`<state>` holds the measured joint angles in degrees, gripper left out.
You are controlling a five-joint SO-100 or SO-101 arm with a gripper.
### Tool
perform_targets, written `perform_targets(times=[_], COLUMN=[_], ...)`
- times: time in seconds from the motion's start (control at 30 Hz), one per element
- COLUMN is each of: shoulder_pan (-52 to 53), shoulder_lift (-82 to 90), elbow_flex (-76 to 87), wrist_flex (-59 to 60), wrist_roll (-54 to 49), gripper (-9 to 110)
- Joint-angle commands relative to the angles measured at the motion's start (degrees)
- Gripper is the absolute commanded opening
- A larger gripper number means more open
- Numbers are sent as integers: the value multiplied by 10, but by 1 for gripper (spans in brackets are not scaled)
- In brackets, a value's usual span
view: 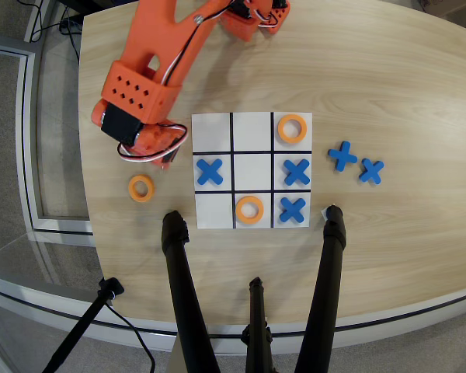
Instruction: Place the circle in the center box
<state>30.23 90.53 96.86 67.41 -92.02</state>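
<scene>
- Circle (140, 188): flat orange ring with round hole, lying on the wooden table (388, 85) left of the grid board (252, 128) (off the cells).
- Center box (252, 171): white, black-lined.
- Gripper (168, 155): above the ring; jaw opening cannot be made out.

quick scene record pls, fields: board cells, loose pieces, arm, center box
board: white 3x3 grid on wooden table
rings on board: top right, bottom middle
crosses on board: middle left, middle right, bottom right
center box: empty
loose ring: left of board
loose crosses: two, right of board
gripper: left of board, jaw state unclear
</scene>
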Motion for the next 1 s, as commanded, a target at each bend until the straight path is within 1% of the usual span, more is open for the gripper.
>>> perform_targets(times=[0.0,0.1,0.2,0.4,0.5,0.67,0.73,0.83,0.97], shoulder_pan=[-23,-35,-47,-98,-135,-214,-250,-299,-337], shoulder_lift=[43,42,40,70,98,160,178,185,173], elbow_flex=[-102,-229,-316,-345,-310,-186,-131,-44,62], wrist_flex=[33,53,76,125,149,145,121,54,-32], wrist_roll=[30,62,65,59,59,66,77,92,102], gripper=[0,0,0,0,0,0,0,0,0])
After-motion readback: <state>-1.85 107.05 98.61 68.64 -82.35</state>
